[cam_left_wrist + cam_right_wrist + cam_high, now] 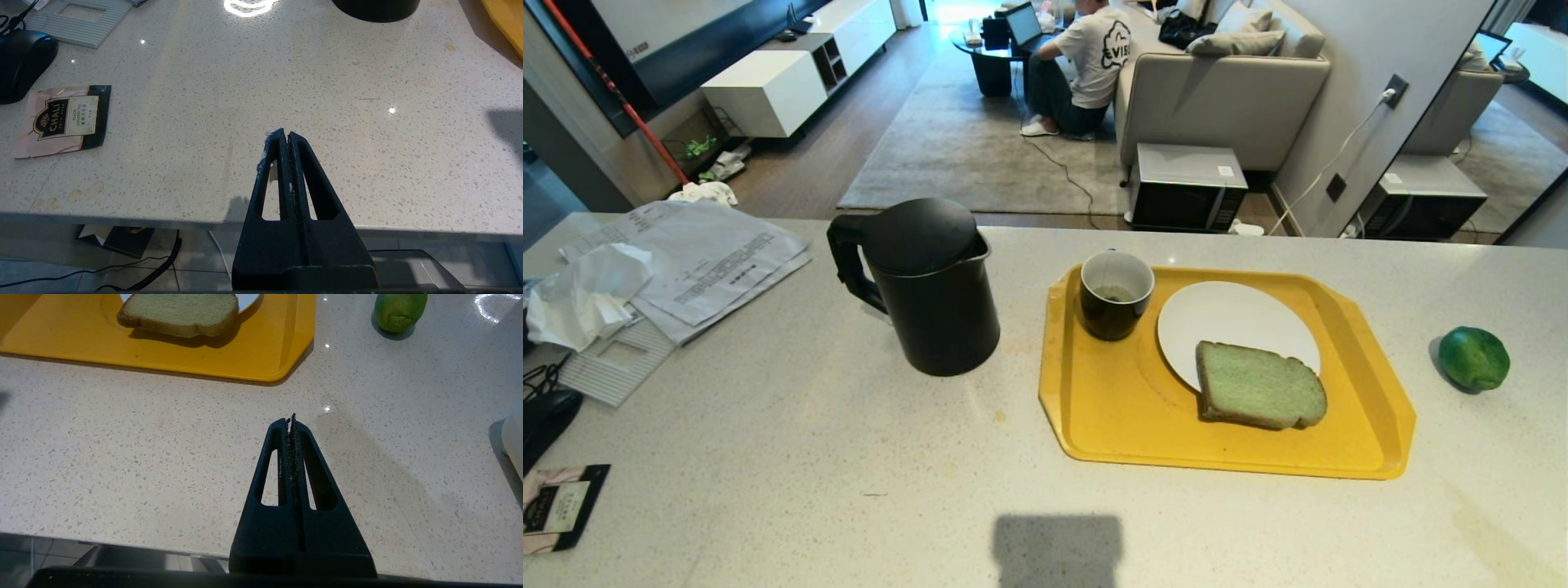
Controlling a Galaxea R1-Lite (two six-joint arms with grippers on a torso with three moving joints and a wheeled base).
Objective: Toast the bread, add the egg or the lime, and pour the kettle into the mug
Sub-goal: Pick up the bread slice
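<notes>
Right claw (291,422): sitting pressed shut and empty, hanging over the near edge of the surface (163,457), on the open side of the yellow tray (253,355).
Left claw (285,136): also sitting shut with nothing in it, over the near edge, well apart from the tray, with bare surface between it and the tray and the kettle standing farther ahead.
Bread (1260,385): lying flat in the tray, half on the white plate (1225,318), its long side running across the tray; from the right claw it is lying ahead, across the tray's low rim.
Nearer arm: the right one, by my judgement.
Mug (1116,292): standing in the tray's far corner, beside the plate.
Lime (1473,358): resting outside the tray, on the side away from the kettle.
Open room: bare surface is lying between the right claw and the tray; no toaster or egg is showing.
</notes>
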